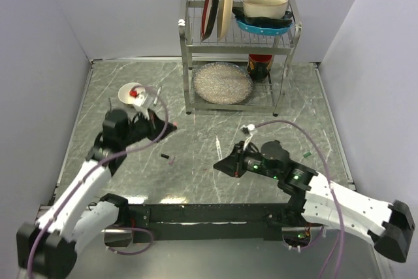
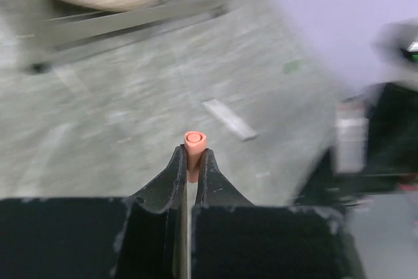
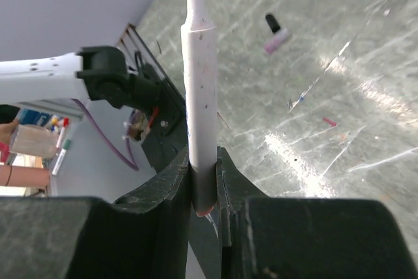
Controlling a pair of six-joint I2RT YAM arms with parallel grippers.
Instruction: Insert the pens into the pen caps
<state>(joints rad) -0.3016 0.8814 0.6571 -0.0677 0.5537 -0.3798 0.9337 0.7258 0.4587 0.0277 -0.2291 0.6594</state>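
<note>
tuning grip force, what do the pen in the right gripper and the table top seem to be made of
Pen: likely matte white plastic; smooth barrel, faint scuffs. Table top: glossy green stone or stone-look laminate; white veins and glare, which one is unclear.

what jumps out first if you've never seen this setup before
The right gripper clamps a white pen with a pink tip, while the left gripper pinches a small salmon-pink tube, apparently a cap. Between the arms, on the marble table, lie a small mauve-pink piece and a tiny dark cap. A dish rack with plates stands at the back.
</note>
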